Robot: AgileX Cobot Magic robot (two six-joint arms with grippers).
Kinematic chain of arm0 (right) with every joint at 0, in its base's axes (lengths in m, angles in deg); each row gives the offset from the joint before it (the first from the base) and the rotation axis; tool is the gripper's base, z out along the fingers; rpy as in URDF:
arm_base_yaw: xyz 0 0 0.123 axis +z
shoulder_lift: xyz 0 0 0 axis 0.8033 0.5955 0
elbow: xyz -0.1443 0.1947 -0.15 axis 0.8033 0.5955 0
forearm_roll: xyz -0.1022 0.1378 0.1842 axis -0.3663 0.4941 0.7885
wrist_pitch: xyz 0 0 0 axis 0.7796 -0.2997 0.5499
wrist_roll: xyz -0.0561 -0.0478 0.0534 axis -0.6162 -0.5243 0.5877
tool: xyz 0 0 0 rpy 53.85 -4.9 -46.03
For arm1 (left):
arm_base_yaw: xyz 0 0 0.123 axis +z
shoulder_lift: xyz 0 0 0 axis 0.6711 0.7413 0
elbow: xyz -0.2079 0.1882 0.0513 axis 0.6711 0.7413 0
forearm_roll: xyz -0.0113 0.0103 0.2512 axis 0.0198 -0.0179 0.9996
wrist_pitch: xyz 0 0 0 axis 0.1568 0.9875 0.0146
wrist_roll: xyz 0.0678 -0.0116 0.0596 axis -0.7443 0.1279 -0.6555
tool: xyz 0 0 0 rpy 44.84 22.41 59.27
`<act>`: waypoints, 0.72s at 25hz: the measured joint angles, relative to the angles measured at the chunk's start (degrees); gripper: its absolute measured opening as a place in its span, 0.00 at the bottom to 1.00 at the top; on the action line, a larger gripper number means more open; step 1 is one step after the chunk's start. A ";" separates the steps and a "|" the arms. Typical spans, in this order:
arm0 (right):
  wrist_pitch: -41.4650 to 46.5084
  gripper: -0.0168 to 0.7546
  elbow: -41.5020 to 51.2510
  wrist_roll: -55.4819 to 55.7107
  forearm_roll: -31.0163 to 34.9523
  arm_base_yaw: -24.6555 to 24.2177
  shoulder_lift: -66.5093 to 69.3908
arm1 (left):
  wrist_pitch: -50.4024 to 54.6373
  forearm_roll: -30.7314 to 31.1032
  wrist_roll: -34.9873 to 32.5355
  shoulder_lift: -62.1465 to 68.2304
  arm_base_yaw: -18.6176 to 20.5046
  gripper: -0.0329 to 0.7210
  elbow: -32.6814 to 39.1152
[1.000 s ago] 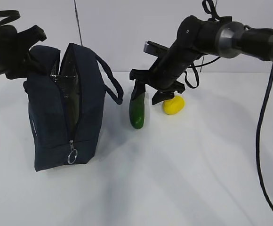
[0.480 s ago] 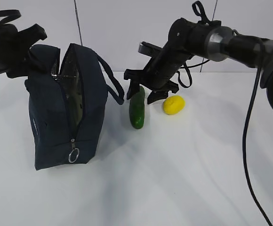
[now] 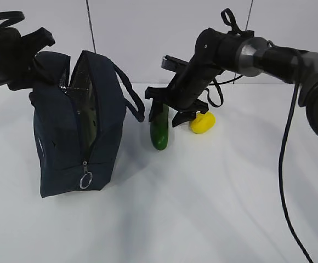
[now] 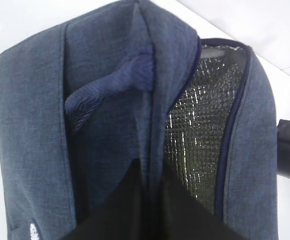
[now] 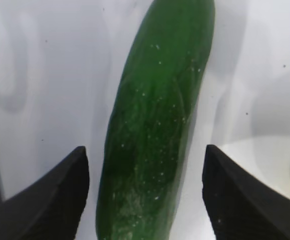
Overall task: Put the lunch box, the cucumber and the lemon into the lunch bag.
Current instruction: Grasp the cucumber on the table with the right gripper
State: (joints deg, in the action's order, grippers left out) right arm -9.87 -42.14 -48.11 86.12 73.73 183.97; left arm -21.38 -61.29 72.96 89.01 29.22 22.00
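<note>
Right fingers [image 5: 145, 197]: spread wide, straddling cucumber [image 5: 157, 120], holding nothing. Left fingers [image 4: 145, 210]: pinching bag [image 4: 110, 100] wall. Lemon [image 3: 202, 122] beside cucumber on bench [image 3: 203, 197].

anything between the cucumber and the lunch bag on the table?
No object. In the exterior view the stretch between the cucumber and the lunch bag is bare white table; only the bag's loop handle hangs over it.

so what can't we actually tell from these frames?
- Lunch box: in no view; possibly inside the boxy navy fabric lunch bag, whose interior is shadowed.
- Small yellow lemon: partly hidden by the right claw, open around the dark green cucumber.
</note>
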 joint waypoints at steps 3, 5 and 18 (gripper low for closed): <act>0.00 0.73 0.00 0.00 0.00 0.09 0.58 | -0.05 0.00 0.00 0.00 0.00 0.05 0.00; 0.00 0.73 0.00 0.07 -0.11 0.23 0.61 | -0.14 0.00 0.00 0.00 0.00 0.05 0.00; -1.85 0.73 -0.10 0.12 -0.62 1.35 1.50 | -0.14 0.00 0.00 0.00 0.00 0.05 0.00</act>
State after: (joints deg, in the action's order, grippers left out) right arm -11.72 -42.24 -47.98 85.50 75.08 185.47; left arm -21.52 -61.29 72.96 89.01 29.22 22.00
